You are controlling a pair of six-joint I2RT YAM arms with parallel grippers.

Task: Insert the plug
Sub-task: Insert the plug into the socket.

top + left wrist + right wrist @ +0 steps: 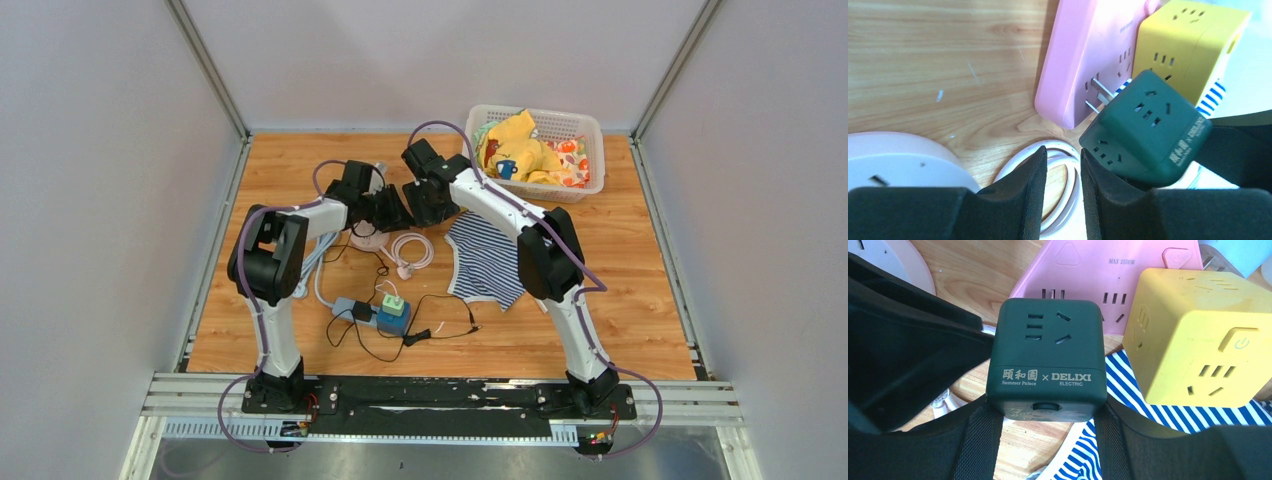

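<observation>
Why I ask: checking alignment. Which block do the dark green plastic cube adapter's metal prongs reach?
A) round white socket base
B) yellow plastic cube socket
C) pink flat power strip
C: the left wrist view shows the prongs of the dark green plastic cube adapter meeting the face of the pink flat power strip.

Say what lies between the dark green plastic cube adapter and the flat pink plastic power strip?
Only the adapter's own metal prongs, reaching the strip; the left wrist view shows it.
</observation>
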